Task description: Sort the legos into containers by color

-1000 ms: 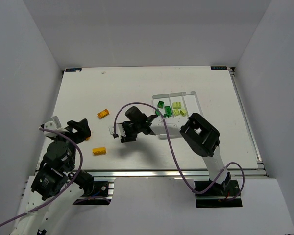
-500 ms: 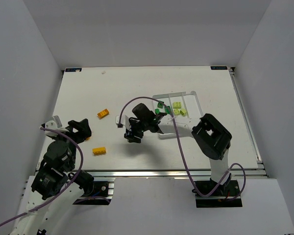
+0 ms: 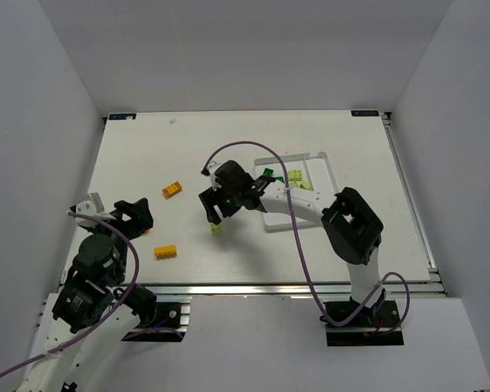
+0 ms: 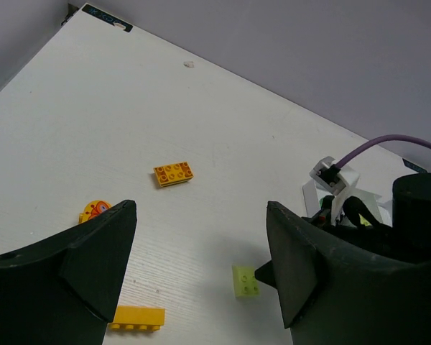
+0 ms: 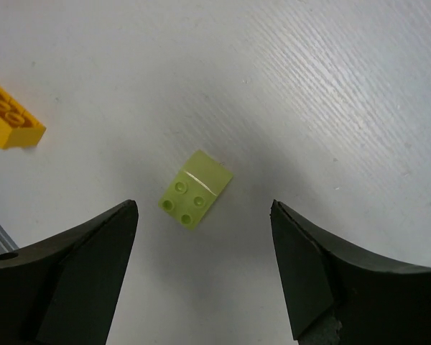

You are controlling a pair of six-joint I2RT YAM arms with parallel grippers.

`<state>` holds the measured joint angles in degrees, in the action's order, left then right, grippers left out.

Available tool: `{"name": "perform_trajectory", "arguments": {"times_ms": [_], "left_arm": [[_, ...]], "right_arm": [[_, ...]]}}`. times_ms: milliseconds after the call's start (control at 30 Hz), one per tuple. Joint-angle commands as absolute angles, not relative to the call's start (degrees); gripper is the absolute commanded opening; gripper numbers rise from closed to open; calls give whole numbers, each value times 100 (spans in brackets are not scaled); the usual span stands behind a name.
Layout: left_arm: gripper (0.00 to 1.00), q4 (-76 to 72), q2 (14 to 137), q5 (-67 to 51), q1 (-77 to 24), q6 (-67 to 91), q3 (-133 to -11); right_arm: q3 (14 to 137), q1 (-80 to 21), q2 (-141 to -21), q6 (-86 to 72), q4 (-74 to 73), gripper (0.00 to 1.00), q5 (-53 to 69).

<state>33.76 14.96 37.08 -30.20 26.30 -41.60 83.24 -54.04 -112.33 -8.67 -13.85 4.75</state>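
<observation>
At the near left, the left arm's fingers (image 4: 72,259) hang spread wide and empty above the white worktop (image 3: 147,147), with a long orange-yellow plastic brick (image 3: 165,251) lying just to their right. Further in, near the middle, a small pale yellow-green studded plastic brick (image 5: 195,188) lies loose on the worktop. The right arm's fingers (image 5: 79,273) hover directly over it, spread apart and holding nothing. The brick sits skewed to the line along which they would close, and it seems to show a smooth face beside its studs. A pinch from here would likely catch corners, so the brick could twist, pop out sideways or be nudged towards the near edge. Beyond it to the left lies a shorter orange-yellow brick (image 3: 172,189), well apart. At the far right sits the shallow white plastic tray (image 3: 317,163), its near part hidden by the right arm. Inside it, dark green bricks (image 3: 268,174) lie to the left of pale yellow-green bricks (image 3: 296,176). The compartments are narrow and side by side, so a weak grip or a release off target could land this brick among the green ones. The loose purple cable (image 3: 298,261) might also brush the tray.
</observation>
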Motion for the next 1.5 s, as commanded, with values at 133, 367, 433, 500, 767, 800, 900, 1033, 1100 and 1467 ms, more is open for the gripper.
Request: {"name": "perform_trajectory", "arguments": {"times_ms": [133,367,433,500,767,800,900,1033,1100,1467], "left_arm": [[82,3252,1547,3691,-3006,2566,-4104],[82,3234,1556,3691,-3006,2558,-4096],[82,3234,1556,3665,-3006,2558,-4096],[82,3234,1564,3674,-3006,2558,-4104],[82,3243,1538,3665,-3006,2558,-4104],[82,3243,1529,3674,-3006,2558,-4104],[82,3226,1547,3656,-3006,2549,-4096],[82,3208,1617,3595,-3058,2531,-4087],[78,3208,1687,3533,-3059,2505,-4078],[55,2804,2914,2673,-2997,2259,-4069]], "right_arm": [[8639,-5669,-11619,-2223,-2003,80,-139],[8780,-5889,-11935,-2347,-2083,79,-518],[8815,-5950,-11979,-2338,-2066,79,-589],[8877,-5985,-12085,-2329,-2048,78,-746],[8842,-6047,-12323,-2189,-2074,56,-1686],[8729,-6056,-12287,-2154,-2013,45,-1766],[8378,-6021,-11998,-1838,-1715,27,-1942],[7974,-5976,-11113,-1100,-1259,1,-1872],[7727,-5845,-10655,-427,-951,0,-1732],[5829,-3983,-8131,360,-1019,0,-686]]}}
